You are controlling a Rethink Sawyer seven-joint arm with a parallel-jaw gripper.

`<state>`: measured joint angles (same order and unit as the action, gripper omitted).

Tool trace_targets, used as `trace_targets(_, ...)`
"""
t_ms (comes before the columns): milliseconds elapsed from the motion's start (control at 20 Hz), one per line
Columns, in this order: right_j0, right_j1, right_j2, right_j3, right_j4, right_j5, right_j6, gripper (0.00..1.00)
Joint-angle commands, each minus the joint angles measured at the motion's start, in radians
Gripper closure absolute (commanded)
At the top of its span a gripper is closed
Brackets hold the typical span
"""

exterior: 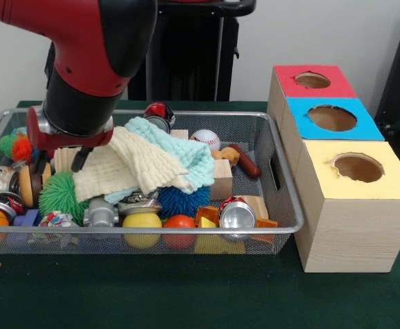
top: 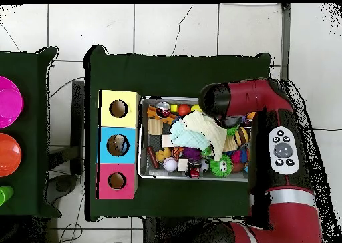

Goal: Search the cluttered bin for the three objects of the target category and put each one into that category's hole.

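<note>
A wire bin (exterior: pixel 282 179) holds a heap of clutter, and the same bin (top: pixel 143 137) shows in the overhead view. My gripper (exterior: pixel 61 162) reaches down into its left end, beside a cream cloth (exterior: pixel 133 168) that lies over a pale teal cloth (exterior: pixel 183 148). The cream cloth's edge is below the gripper's wrist. Around them lie a green spiky ball (exterior: pixel 61 196), a blue spiky ball (exterior: pixel 183 201), a baseball (exterior: pixel 205 139), a yellow ball (exterior: pixel 142 221), a crushed can (exterior: pixel 236 214) and a brown sausage (exterior: pixel 245 162). In the overhead view the arm (top: pixel 240 100) hides the gripper.
Right of the bin stand three wooden boxes with holes: red top (exterior: pixel 312 80), blue top (exterior: pixel 332 118), yellow top (exterior: pixel 357 166). The cloths (top: pixel 194 130) cover the bin's middle. On a side table are a magenta plate (top: pixel 7 101) and an orange plate (top: pixel 7 153).
</note>
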<state>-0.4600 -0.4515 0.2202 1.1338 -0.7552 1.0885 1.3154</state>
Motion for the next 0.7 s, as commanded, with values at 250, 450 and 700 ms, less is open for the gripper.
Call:
trace_targets(250, -0.118, 0.018, -0.015, 0.076, -0.092, 0.003, -0.327, 0.0)
trace_targets(450, -0.142, 0.034, 0.0, 0.054, -0.104, 0.004, -0.357, 0.0)
trace_targets(700, -0.173, 0.055, 0.029, 0.033, -0.105, 0.025, -0.403, 0.0)
